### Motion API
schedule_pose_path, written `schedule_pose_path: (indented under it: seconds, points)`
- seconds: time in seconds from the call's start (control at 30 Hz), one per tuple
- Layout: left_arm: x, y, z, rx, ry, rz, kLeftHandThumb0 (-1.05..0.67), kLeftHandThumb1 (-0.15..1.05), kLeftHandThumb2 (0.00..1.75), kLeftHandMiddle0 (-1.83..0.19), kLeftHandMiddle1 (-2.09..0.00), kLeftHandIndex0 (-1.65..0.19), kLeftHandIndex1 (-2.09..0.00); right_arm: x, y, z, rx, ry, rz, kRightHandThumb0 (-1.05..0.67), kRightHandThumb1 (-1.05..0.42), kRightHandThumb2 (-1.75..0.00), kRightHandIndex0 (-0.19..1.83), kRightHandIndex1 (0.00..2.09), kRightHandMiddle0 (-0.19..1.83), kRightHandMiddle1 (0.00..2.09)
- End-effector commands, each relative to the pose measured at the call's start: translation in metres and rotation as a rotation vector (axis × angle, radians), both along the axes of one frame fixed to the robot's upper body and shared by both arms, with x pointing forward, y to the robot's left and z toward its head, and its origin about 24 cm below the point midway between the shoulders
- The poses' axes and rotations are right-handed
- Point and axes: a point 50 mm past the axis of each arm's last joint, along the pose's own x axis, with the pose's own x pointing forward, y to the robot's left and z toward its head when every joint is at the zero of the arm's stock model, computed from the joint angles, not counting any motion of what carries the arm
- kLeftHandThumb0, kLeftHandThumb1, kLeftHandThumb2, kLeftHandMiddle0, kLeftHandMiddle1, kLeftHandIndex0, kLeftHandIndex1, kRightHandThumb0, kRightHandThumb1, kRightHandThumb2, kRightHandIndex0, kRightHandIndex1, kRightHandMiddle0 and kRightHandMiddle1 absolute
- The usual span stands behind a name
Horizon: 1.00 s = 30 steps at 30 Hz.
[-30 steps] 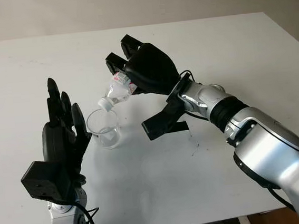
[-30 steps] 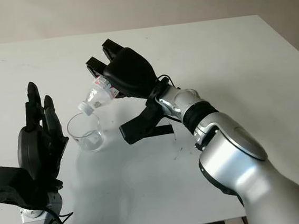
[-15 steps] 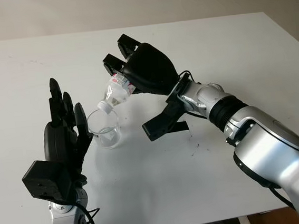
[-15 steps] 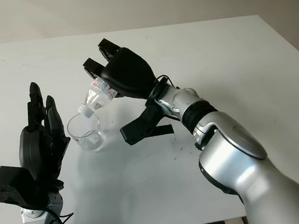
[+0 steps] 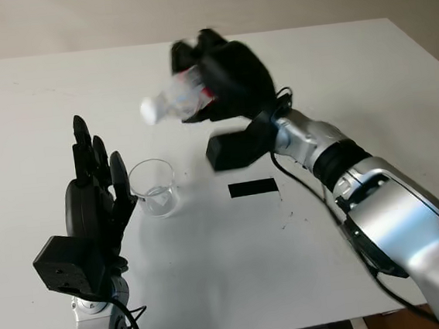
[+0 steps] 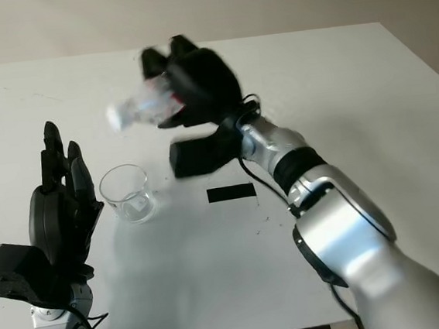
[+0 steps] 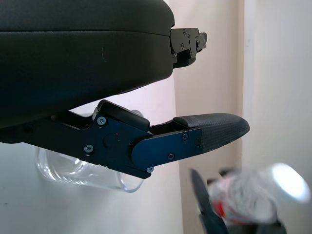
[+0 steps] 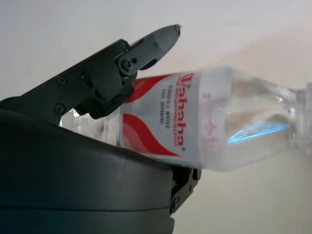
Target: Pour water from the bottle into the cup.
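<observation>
**Bottle held in the air beyond the cup**

The right hand (image 5: pixel 222 75) is clenched around a clear plastic bottle (image 5: pixel 176 101), gripping it around the red and white label. The bottle lies close to level above the white table (image 5: pixel 367 80), its white-capped mouth pointing to the left, and it touches nothing but the hand. In the right wrist view the fingers (image 8: pixel 122 68) wrap over the label of the bottle (image 8: pixel 209 126), and a little water shows inside it toward the neck. The bottle is blurred in both head views, so its exact tilt cannot be told.

The cup (image 5: pixel 153 188) is a clear glass standing upright on the table, nearer than the bottle and a little to its left, well below the bottle's mouth. A small amount of water sits in its bottom. The bottle's mouth is apart from the cup's rim, not over it.

The left hand (image 5: pixel 94 200) is open and holds nothing. It stands upright just to the left of the cup, palm turned toward it, close beside the glass but not clearly touching it. In the left wrist view the cup (image 7: pixel 83 170) lies behind one black finger (image 7: pixel 195 139).

A black rectangular strip (image 5: pixel 253 187) lies flat on the table to the right of the cup, beneath the right forearm.
</observation>
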Motion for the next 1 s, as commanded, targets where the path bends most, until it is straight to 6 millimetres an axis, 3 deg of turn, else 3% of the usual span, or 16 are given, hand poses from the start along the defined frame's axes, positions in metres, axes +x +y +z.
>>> schedule_pose_path:
  seconds: [0.0,0.13,0.27,0.43,0.57,0.7,0.97]
  points:
    - [-0.003,0.001,0.002,0.006,-0.015,0.0,-0.79,1.05,0.63,0.1,-0.04,0.13,0.0,0.0,-0.009,-0.004,0.175,0.095,0.019,-0.15,-1.05,-0.19,1.03,2.09,0.75,2.09]
    - [-0.004,0.0,0.002,0.014,-0.014,-0.008,-0.78,1.05,0.64,0.1,-0.04,0.13,0.0,0.001,-0.023,-0.016,0.366,0.249,0.048,-0.19,-1.05,-0.2,1.06,2.09,0.86,2.09]
    - [-0.003,-0.001,0.002,0.014,-0.01,-0.007,-0.79,1.05,0.64,0.09,-0.05,0.12,0.0,-0.002,-0.032,-0.028,0.532,0.403,0.082,-0.17,-1.05,-0.27,1.26,2.09,0.99,2.09]
    - [-0.003,-0.002,0.001,0.01,-0.009,-0.006,-0.78,1.05,0.64,0.09,-0.05,0.11,0.0,-0.013,-0.04,-0.041,0.658,0.535,0.078,-0.16,-1.05,-0.25,1.34,2.09,1.02,2.09]
    - [-0.003,-0.002,0.001,0.015,-0.01,-0.006,-0.79,1.05,0.63,0.09,-0.05,0.11,0.0,-0.023,-0.043,-0.052,0.692,0.593,0.082,-0.17,-1.05,-0.25,1.43,2.09,0.97,2.09]
    - [-0.003,-0.002,0.001,0.012,-0.007,-0.004,-0.79,1.05,0.63,0.09,-0.05,0.11,0.0,-0.033,-0.042,-0.058,0.712,0.633,0.101,-0.19,-1.05,-0.24,1.31,2.09,0.91,2.09]
    - [-0.004,-0.001,0.0,0.013,-0.007,-0.002,-0.78,1.05,0.64,0.09,-0.05,0.11,0.0,-0.056,-0.036,-0.064,0.648,0.633,0.139,-0.2,-1.05,-0.27,1.25,2.09,0.91,2.09]
